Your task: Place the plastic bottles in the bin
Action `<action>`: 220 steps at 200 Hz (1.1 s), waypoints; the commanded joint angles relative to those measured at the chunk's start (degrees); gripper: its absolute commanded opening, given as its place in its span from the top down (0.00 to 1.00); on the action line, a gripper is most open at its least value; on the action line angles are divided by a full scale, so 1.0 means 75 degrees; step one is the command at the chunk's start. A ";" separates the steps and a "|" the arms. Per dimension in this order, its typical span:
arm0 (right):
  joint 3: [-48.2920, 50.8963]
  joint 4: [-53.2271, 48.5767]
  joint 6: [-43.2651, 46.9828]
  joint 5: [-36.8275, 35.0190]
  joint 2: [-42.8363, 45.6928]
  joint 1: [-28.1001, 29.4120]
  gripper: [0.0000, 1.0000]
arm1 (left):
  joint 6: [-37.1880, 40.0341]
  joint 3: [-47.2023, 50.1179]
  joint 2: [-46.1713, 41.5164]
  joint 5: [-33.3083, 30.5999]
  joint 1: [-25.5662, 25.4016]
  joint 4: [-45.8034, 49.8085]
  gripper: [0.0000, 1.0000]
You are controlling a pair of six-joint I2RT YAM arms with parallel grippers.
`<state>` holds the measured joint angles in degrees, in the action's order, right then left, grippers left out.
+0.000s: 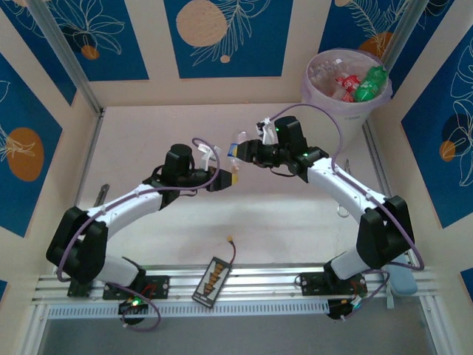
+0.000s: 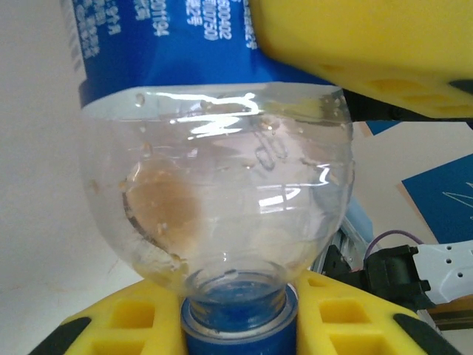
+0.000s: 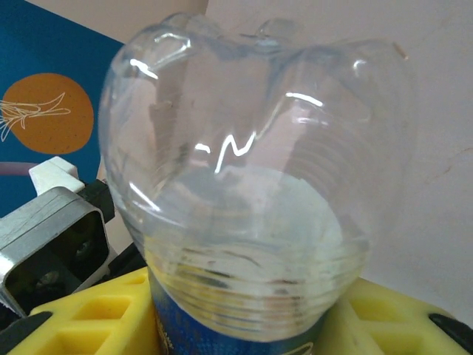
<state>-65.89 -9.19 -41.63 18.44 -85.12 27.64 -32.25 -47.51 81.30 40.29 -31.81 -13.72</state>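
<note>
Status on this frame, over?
Left gripper shut on blue-capped bottle, neck end. Right gripper shut on its body. Bin far right, bottles inside. Bottle between grippers.

bottle (image 1: 234, 151) between left pincer (image 1: 230, 178) and right pincer (image 1: 247, 151), bin (image 1: 325, 100) far right, bottles (image 1: 349, 83) inside

White arms (image 1: 126, 203), blk joints (image 1: 177, 164); purple cables (image 1: 338, 144).

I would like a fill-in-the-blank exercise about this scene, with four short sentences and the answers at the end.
1. The bottle held by the left gripper and the right gripper has a ___ label.
2. The left gripper grips the end that bears the blue ___.
3. The bin stands at the far ___ of the table.
4. In the bin, beside the red-labelled bottles, one bottle is ___.

Missing words: blue; cap; right; green.
</note>
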 commanded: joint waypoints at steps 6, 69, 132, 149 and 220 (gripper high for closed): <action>0.0122 0.0278 0.0031 -0.0015 0.0267 -0.0114 0.58 | -0.0041 -0.0314 0.0070 0.0420 -0.0217 -0.0568 0.60; -0.0101 -0.0044 0.0400 -0.0671 0.0578 -0.0478 0.59 | 0.0462 -0.0391 -0.0197 0.0144 -0.0198 0.0223 0.00; -0.1393 -0.0872 0.1521 -0.2632 0.1358 -0.1306 0.58 | 0.1102 -0.0215 -0.0632 -0.0478 -0.0147 0.1180 0.00; -0.1912 -0.0957 0.1644 -0.2937 0.1430 -0.1843 0.58 | 0.1070 -0.0107 -0.0568 -0.0549 -0.0126 0.1081 0.00; -0.3758 -0.0833 0.2467 -0.4320 0.0468 -0.3796 0.58 | 0.1030 -0.0126 -0.0236 -0.0636 -0.0026 0.1131 0.00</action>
<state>-90.17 -15.94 -27.86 -8.25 -77.69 1.39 -25.93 -48.75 79.18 36.32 -32.62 -6.22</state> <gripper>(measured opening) 0.425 0.999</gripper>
